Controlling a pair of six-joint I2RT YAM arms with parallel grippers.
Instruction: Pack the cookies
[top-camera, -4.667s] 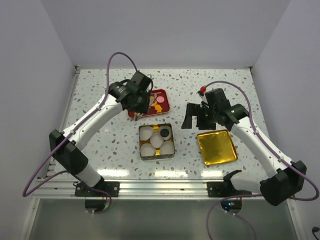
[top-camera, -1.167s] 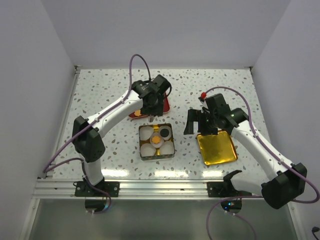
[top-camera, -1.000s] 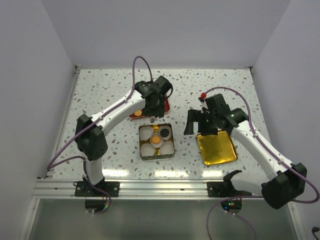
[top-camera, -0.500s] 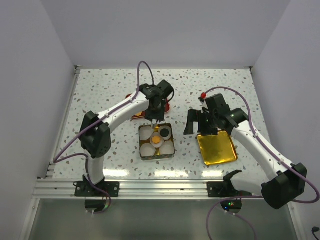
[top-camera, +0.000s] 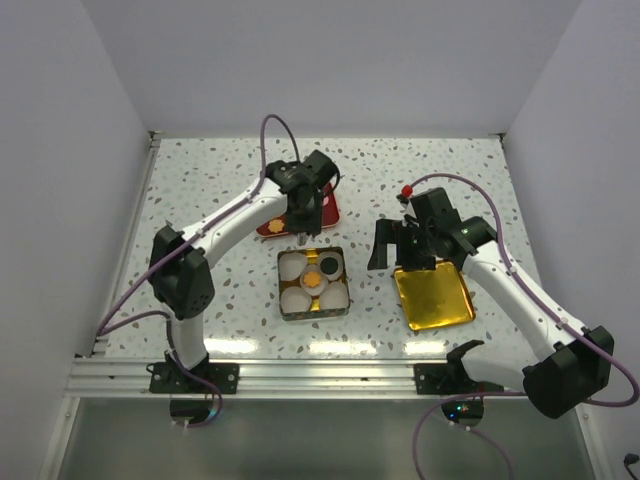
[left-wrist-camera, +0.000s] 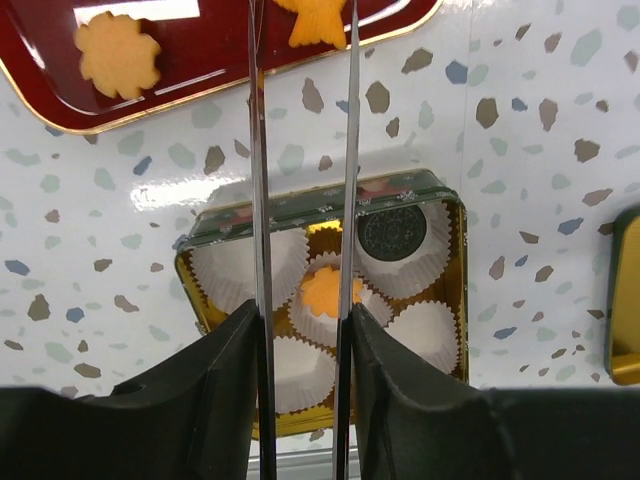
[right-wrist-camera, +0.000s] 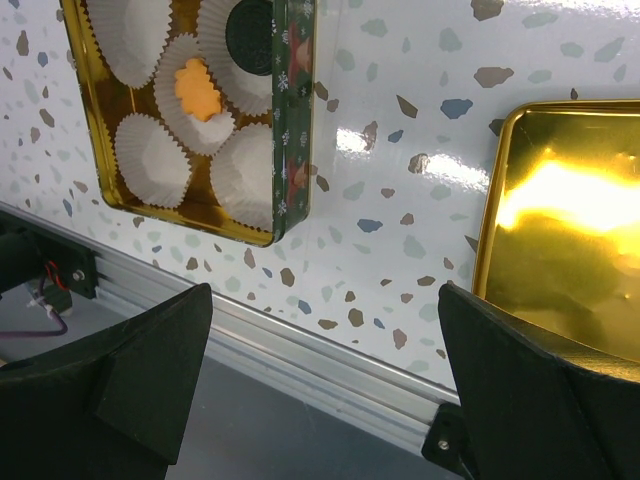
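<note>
The green tin (top-camera: 282, 300) holds several white paper cups. An orange cookie (left-wrist-camera: 325, 291) lies in the middle cup and a dark cookie (left-wrist-camera: 392, 230) in the cup beside it. Two more orange cookies (left-wrist-camera: 118, 55) lie on the red tray (left-wrist-camera: 200, 70). My left gripper (top-camera: 303, 222) hangs over the tray's near right corner. Its thin blade fingers (left-wrist-camera: 259, 150) stand apart and parallel, with their tips past the top edge of the left wrist view. One tray cookie (left-wrist-camera: 318, 20) shows between them, and nothing is gripped. My right gripper (right-wrist-camera: 325, 400) hovers wide open between the tin and the gold lid (top-camera: 433, 295).
The gold lid (right-wrist-camera: 570, 230) lies face up right of the tin (right-wrist-camera: 296, 120). The table's metal front rail (right-wrist-camera: 330, 370) runs well in front of the right gripper. White walls close in the table on three sides.
The middle cup, empty at first, holds an orange cookie. In the last second the left gripper swung slightly over the tin and back toward the tray, its blades narrowing. The right arm has stayed still.
</note>
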